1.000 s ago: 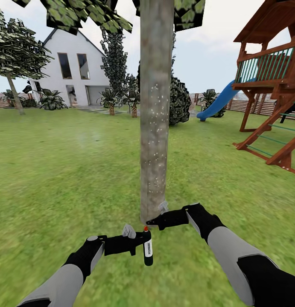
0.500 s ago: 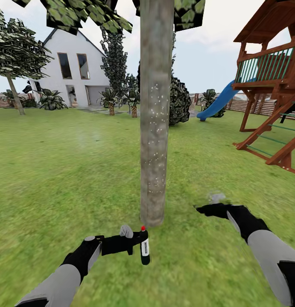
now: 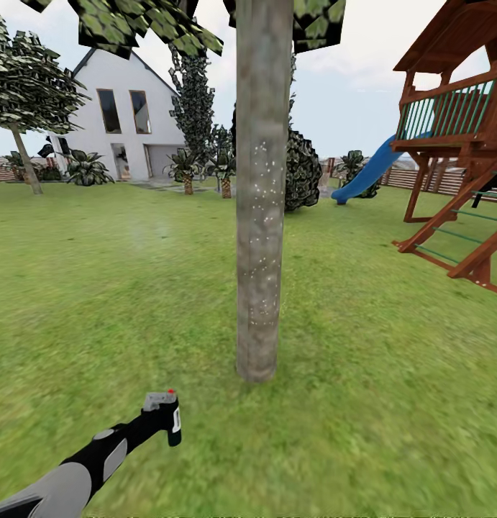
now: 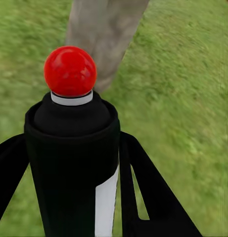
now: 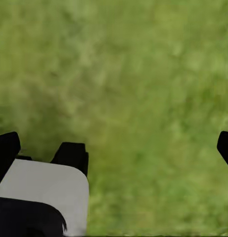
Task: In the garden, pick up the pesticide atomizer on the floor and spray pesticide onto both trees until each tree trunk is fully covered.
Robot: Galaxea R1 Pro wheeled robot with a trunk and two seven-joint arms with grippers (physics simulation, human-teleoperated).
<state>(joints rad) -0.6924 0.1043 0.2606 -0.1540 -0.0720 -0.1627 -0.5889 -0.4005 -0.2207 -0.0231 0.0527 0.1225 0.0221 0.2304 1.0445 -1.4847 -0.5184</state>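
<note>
left wrist: left end effector point(image 4: 69, 173) clamps atomizer point(image 4: 71, 148); red cap point(image 4: 69, 71).

A green lawn point(image 3: 392, 374) fills the lower frame under a pale, cloudy sky point(image 3: 363, 79). At upper left stands a white gabled house point(image 3: 126, 122) with tall dark windows point(image 3: 108, 110), low palm-like plants point(image 3: 86, 169) along its front. At right rises a wooden playset point(image 3: 460, 144) with a blue slide point(image 3: 367, 174). A slatted wooden fence point(image 3: 403, 177) runs behind it.
</note>
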